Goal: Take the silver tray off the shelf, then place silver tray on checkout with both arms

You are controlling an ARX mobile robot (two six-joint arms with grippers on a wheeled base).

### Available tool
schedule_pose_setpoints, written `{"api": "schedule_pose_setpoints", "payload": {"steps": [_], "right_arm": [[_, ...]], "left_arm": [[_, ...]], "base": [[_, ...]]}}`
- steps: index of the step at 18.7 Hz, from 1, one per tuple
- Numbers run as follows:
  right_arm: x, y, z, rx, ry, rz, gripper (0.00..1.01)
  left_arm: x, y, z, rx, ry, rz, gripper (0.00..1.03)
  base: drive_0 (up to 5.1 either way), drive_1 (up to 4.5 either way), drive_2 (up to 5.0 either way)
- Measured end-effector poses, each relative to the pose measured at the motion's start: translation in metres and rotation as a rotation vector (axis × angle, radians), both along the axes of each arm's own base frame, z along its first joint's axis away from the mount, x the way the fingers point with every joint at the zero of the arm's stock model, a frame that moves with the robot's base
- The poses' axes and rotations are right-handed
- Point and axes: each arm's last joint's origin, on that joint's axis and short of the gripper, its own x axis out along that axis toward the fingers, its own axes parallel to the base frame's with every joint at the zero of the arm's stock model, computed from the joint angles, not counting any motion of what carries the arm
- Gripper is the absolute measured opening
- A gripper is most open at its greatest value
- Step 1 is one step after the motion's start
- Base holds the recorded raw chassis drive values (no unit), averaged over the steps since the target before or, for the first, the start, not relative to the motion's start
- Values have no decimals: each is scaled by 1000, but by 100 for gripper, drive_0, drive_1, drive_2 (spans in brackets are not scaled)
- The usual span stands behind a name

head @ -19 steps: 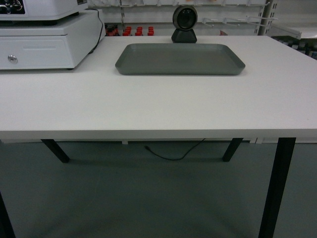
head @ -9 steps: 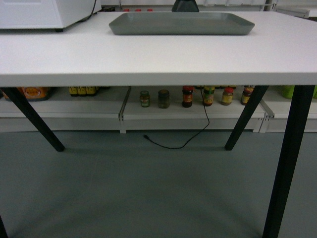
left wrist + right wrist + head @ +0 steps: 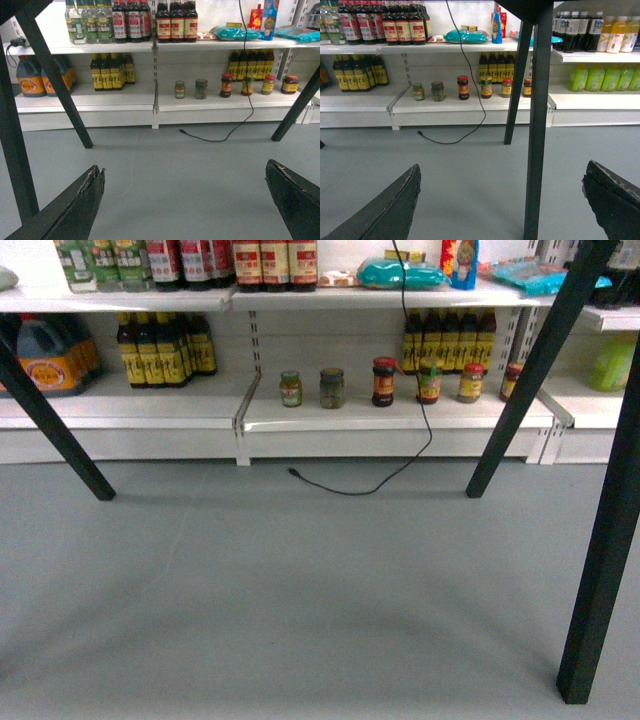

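Left jaws (image 3: 185,200): standing wide apart, holding nothing, hanging low over the floor (image 3: 165,165).
Right jaws (image 3: 500,200): likewise spread and empty, sitting just beside a black leg (image 3: 536,125).
Tray: not showing in any view; probably up on the counter, above the frame.
Cable (image 3: 400,440): trailing down onto the floor.
Shelves (image 3: 330,415): carrying jars (image 3: 332,387) and bottles (image 3: 160,348).

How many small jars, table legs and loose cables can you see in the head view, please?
Jars: 6, one partly behind a leg
Table legs: 3
Cable: 1
Total: 10
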Motion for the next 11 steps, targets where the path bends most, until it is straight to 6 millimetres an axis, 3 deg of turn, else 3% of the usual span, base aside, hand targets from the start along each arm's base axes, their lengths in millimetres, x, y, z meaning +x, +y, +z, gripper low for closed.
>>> {"api": "schedule_pose_setpoints", "payload": {"steps": [11], "right_arm": [[0,0,0,-1,1,0,98]], "left_arm": [[0,0,0,-1,0,1,98]], "base": [[0,0,0]]}}
